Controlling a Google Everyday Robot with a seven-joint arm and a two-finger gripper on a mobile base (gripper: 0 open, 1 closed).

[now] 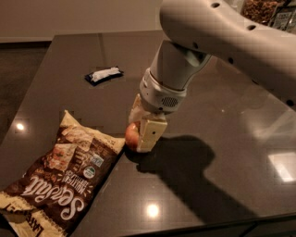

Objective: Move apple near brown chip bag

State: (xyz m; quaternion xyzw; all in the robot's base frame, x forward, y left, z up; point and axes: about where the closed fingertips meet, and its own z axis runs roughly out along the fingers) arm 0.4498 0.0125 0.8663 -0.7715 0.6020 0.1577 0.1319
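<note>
The brown chip bag [62, 178] lies flat at the front left of the dark table [222, 152], with white script lettering and cream edges. The apple [132, 137], red-orange, sits low at the table just off the bag's upper right corner. My gripper [141, 134] reaches down from the white arm and its cream fingers [151, 133] stand around the apple, one in front and one behind, now opening. Most of the apple is hidden by the front finger.
A small black-and-white snack packet [104, 75] lies at the back left of the table. The table's front edge runs along the bottom right. Jars or containers [263, 11] stand at the top right behind the arm.
</note>
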